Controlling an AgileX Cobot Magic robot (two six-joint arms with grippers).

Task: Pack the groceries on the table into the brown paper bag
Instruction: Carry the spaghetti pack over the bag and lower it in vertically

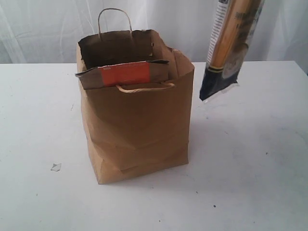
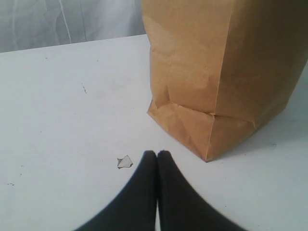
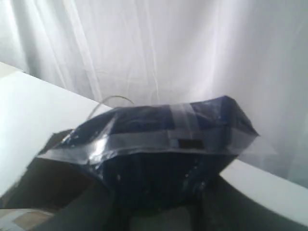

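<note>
Packet: long spaghetti packet (image 1: 230, 48) near-upright, right of brown paper bag (image 1: 137, 130).
Right gripper (image 3: 161, 211): pinching it.
Left gripper (image 2: 157, 155): pressed together.

The exterior view looks down at an angle across the table (image 1: 38, 120), facing a white curtain (image 1: 48, 29) behind, near enough that the brown paper bag (image 1: 139, 130) fills the frame's middle and the long spaghetti packet (image 1: 226, 53) is cut off at the upper right. The left wrist view sits low over the table, looking past the closed left gripper (image 2: 157, 154) at the bag's base close by (it shares a small paper scrap (image 2: 124, 162) with the exterior frame's lower left). The right wrist view peers along the packet's dark end, very near and blurred, toward the bag's mouth and the curtain.
</note>
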